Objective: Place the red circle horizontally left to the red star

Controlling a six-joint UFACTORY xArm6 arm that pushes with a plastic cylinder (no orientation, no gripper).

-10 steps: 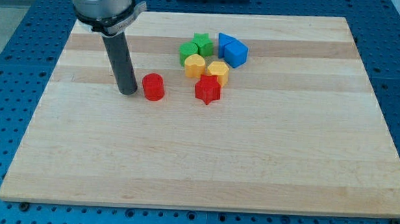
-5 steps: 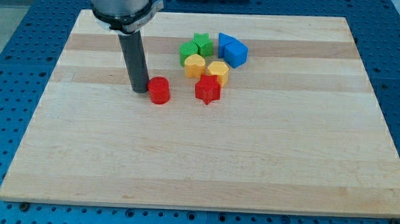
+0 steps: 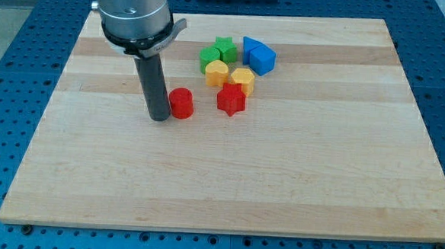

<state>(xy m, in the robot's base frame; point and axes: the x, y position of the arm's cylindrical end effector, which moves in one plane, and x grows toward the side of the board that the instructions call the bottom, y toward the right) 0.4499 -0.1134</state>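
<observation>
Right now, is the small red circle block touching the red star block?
Apart. The camera view shows bare wood between the red circle block and the red star block.

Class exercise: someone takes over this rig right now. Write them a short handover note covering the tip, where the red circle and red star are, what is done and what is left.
My tip sits on the board, against the red circle's left side.
The red star lies to the circle's right, with a gap between them, at the bottom of the block cluster.
Done: the circle is already left of the star, at nearly the same height in the view.
Left: perhaps a small nudge right to close the gap, then back the tip off.
</observation>
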